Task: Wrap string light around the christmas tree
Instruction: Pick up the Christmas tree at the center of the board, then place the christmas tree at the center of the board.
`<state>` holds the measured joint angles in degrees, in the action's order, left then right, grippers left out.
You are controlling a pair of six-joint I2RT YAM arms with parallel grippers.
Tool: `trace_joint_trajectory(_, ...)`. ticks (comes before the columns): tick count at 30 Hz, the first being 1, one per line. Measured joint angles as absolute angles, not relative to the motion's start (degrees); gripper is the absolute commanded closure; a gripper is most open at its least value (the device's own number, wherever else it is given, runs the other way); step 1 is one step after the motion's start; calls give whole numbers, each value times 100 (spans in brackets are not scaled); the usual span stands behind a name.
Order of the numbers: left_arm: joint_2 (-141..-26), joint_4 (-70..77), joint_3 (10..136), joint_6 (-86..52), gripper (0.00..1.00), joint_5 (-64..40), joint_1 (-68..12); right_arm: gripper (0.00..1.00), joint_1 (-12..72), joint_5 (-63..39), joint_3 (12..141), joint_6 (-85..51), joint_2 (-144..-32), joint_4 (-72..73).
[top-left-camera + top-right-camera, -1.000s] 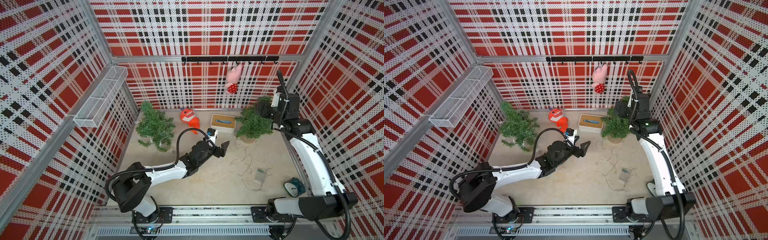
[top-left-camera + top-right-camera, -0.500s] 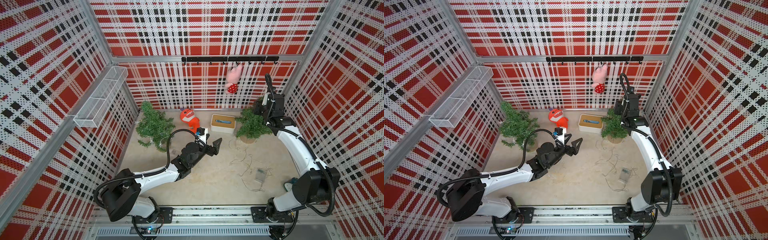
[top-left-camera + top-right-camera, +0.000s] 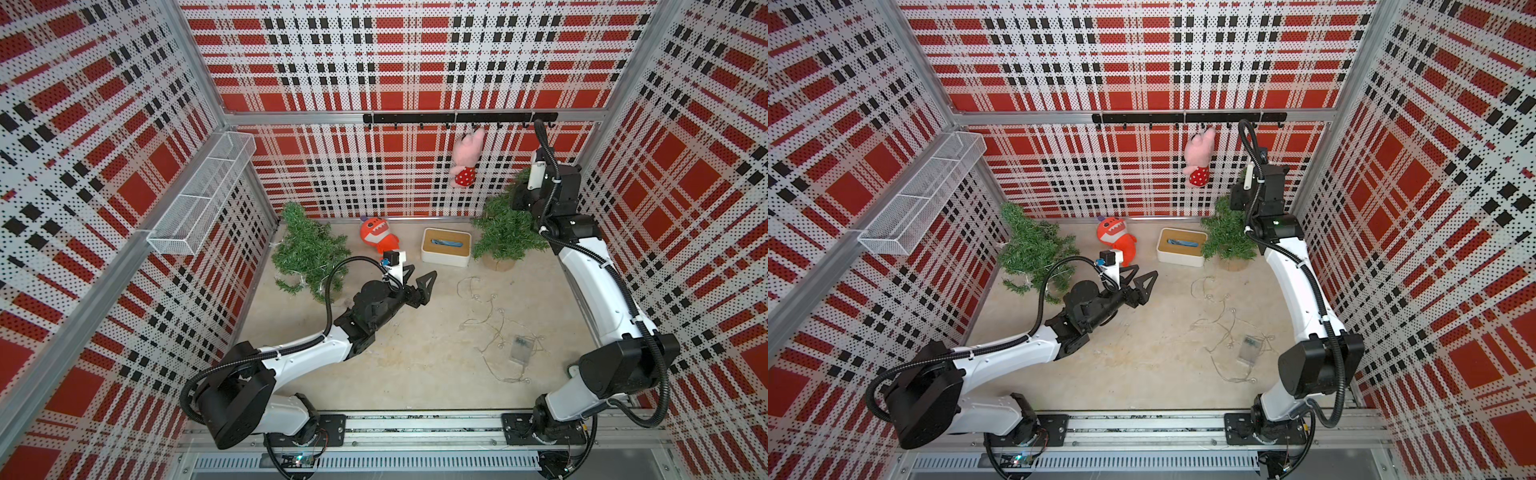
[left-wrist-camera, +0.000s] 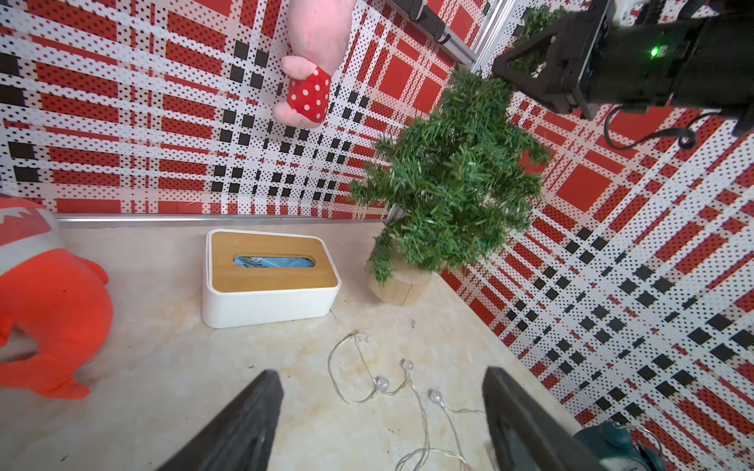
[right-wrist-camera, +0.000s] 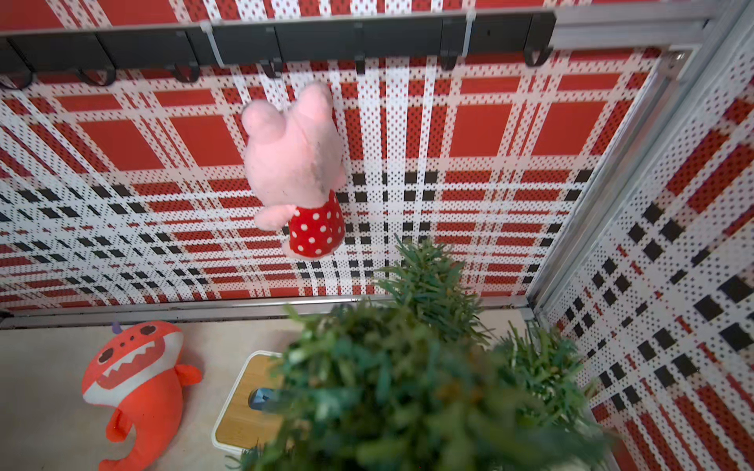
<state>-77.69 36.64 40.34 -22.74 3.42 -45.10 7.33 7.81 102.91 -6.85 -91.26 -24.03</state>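
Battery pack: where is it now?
In both top views the battery pack lies on the tabletop's right side, amid the loose string light, near the right arm.

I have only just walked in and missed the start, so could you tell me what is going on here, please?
The string light lies loose on the table, none of it on the upright Christmas tree in the far corner by the right arm. The right end effector is at that tree's top; whether it grips it I cannot tell. The left end effector is open and empty, pointing towards the string light.
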Motion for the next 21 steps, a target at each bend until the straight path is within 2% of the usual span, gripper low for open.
trace_joint_trajectory(7,-7588,3483,4101,-2263,20,438,-4508,100,812,659,11408,-659,-9205,-2987)
trace_joint_trajectory(10,-7489,3037,4342,-2241,20,668,-4466,100,1201,849,11555,-530,-9177,-3251)
trace_joint_trajectory(14,-7352,2126,4976,-2078,20,1087,-4294,100,2097,1135,11367,-316,-9045,-3588)
trace_joint_trajectory(21,-6923,1273,5400,-1970,20,1286,-3717,100,2779,416,10363,-644,-8517,-3743)
